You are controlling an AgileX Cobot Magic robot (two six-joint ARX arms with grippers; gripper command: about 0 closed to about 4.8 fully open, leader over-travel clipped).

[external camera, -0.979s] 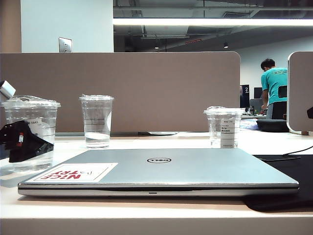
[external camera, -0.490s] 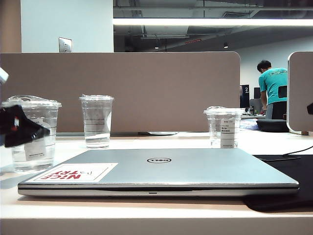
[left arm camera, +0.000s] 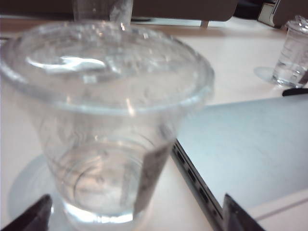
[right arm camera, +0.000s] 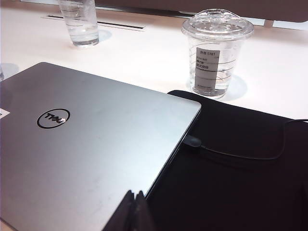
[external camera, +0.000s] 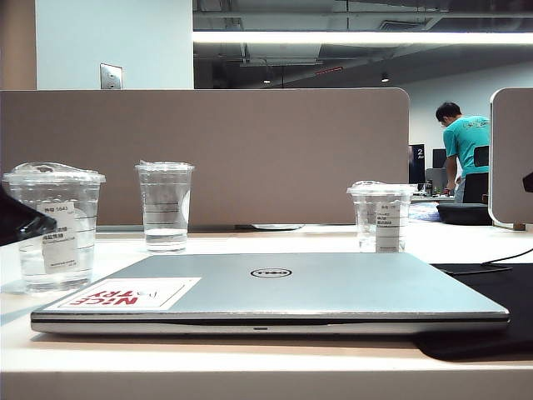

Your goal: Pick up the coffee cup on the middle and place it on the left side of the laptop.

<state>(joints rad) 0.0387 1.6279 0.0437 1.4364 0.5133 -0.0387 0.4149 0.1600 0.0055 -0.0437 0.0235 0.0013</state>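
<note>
Sitting shut at 6 o'clock in the right wrist view: right gripper (right arm camera: 134, 211), fingers pressed together, nothing held, low by the right edge of the laptop (external camera: 275, 292). Gaping wide, empty: left gripper (left arm camera: 134, 219), one fingertip (left arm camera: 33, 216) to each side of the coffee cup (left arm camera: 103, 125), not touching it. Cup upright on the table (external camera: 250, 367), at 9 o'clock from the laptop, close beside its edge. Farther back: lined cup (external camera: 165, 206) at 11 o'clock, short cup (external camera: 381, 215) at 1 o'clock.
</note>
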